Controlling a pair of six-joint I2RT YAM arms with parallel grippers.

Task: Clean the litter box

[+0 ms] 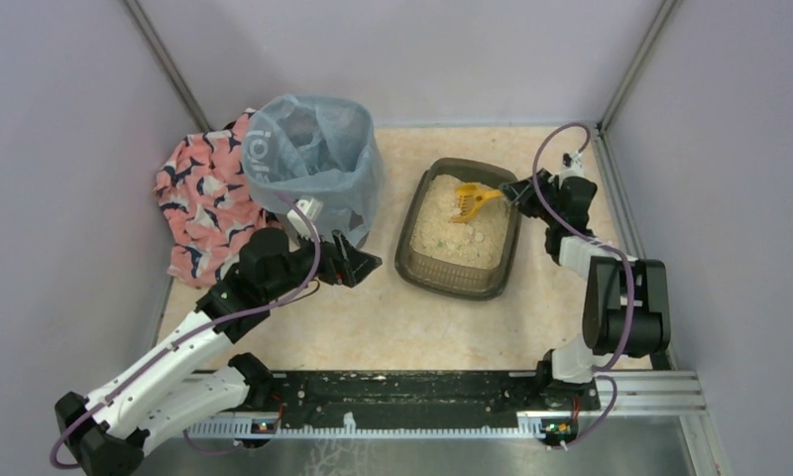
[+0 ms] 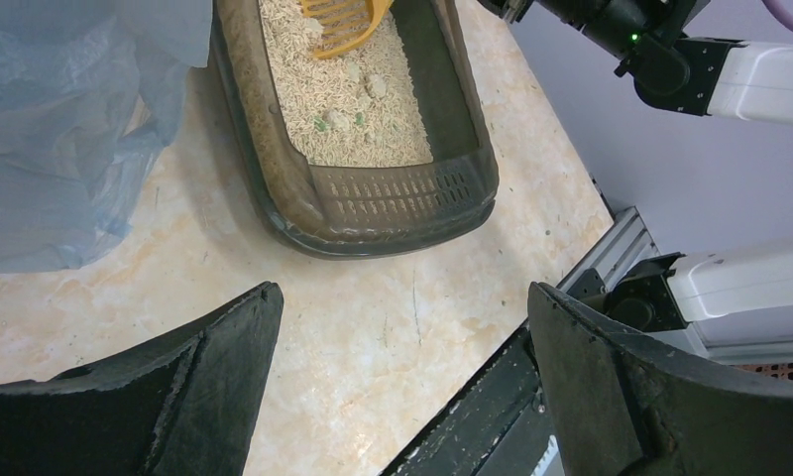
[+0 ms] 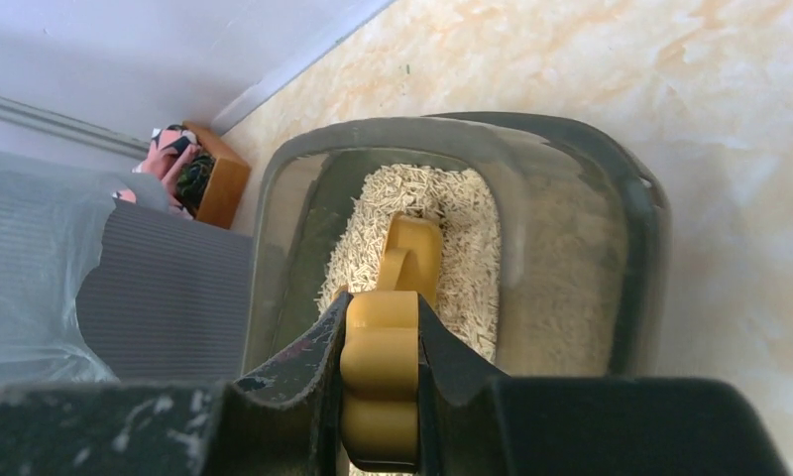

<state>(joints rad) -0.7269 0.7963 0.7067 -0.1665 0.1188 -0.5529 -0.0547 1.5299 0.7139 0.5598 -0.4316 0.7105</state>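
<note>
The dark, shallow litter box holds beige litter and sits mid-table; it also shows in the left wrist view and the right wrist view. A yellow slotted scoop rests with its head in the litter at the box's far end. My right gripper is shut on the scoop's handle at the box's far right corner. Pale clumps and green specks lie in the litter. My left gripper hangs open, with nothing between its fingers, over the table left of the box.
A tall bin lined with a light blue bag stands left of the box. A pink patterned cloth lies left of it at the left wall. The black rail runs along the near edge. Purple walls close in three sides.
</note>
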